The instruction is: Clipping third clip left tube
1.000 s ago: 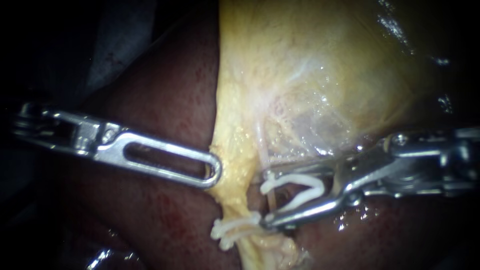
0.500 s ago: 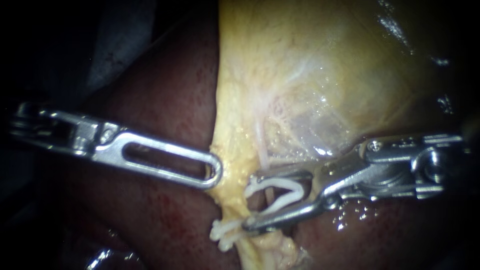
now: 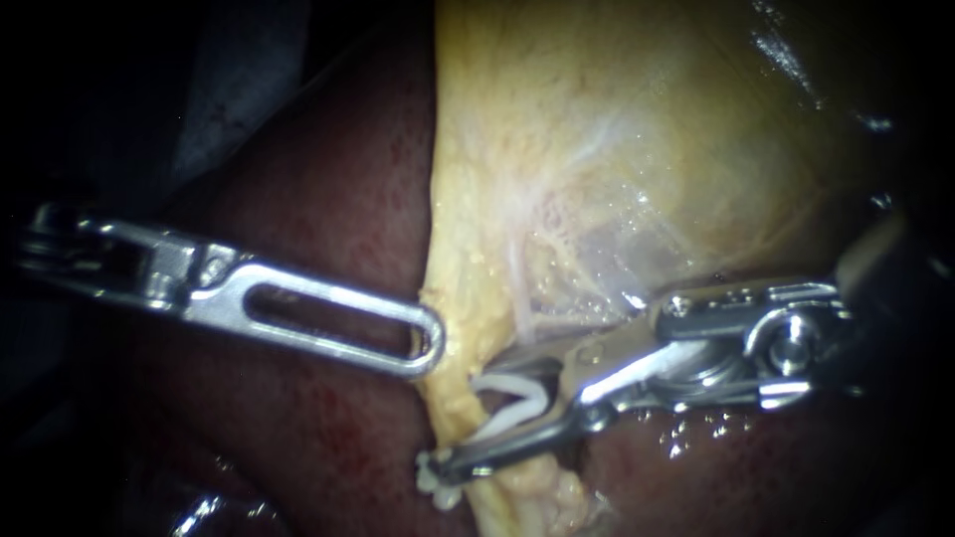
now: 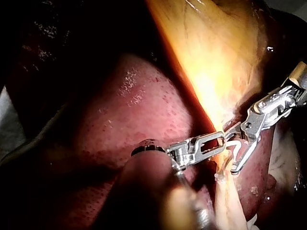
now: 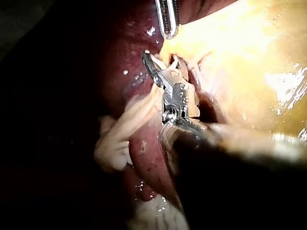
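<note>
The right tool [image 3: 476, 413], a bright steel end with two long thin jaws, reaches in from the right edge of the frame to just below the centre, nearest the camera. Its jaws stand a narrow way apart and hold a white V-shaped clip [image 3: 512, 396] between them, one leg along each jaw, with the clip's mouth turned toward the left of the frame. A thin pale tube [image 3: 519, 298] runs down from the centre of the frame to the upper jaw and passes out of sight behind it. I cannot tell whether it lies inside the clip's mouth. The tip of the lower jaw sits just beside a small white cluster of placed clips [image 3: 434, 479], low and left of centre. That cluster is on a yellowish grainy stalk of tissue [image 3: 509, 497] that runs out at the bottom edge. The left tool [image 3: 428, 343], a flat steel end with a long slot, comes in from the left edge at mid-height. Its jaws lie together and pinch the left border of the yellow glistening gallbladder [image 3: 617, 149], which comes to a point at the jaw tips. The gallbladder fills the upper middle and upper right of the frame. Farthest back, the dark red speckled liver [image 3: 328, 438] spreads across the lower left and under both tools.
</note>
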{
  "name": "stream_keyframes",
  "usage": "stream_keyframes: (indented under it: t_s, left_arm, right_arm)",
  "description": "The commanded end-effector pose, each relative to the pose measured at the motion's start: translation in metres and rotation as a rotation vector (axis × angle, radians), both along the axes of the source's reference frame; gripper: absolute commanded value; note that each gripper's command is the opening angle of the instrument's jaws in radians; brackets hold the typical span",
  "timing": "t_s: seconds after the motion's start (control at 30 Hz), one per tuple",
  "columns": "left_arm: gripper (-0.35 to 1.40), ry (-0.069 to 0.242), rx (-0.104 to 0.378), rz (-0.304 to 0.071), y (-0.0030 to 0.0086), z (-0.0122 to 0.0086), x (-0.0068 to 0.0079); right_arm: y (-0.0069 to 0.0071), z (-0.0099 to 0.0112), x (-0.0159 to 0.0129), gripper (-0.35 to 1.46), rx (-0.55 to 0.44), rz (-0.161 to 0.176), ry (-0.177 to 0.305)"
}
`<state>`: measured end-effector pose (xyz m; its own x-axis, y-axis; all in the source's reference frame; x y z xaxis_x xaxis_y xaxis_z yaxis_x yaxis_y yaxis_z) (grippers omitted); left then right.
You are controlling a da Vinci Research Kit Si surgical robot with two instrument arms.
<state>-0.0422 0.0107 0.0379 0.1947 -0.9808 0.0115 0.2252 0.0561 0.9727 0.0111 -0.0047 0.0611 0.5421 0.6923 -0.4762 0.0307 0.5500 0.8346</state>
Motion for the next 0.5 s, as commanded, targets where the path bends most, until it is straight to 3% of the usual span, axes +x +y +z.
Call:
stream_keyframes:
  t_s: [0.03,0.5]
  left_arm:
    - [-0.35,0.000,0.000,0.000,0.0000,0.0001,-0.0001]
    - [-0.35,0.002,0.000,-0.003,0.0000,0.0000,-0.0004]
  right_arm:
    - [0.0000,0.0000,0.0001,0.53,-0.004,0.002,0.000]
    - [0.0003,0.0001,0.0012,0.52,-0.004,0.007,-0.003]
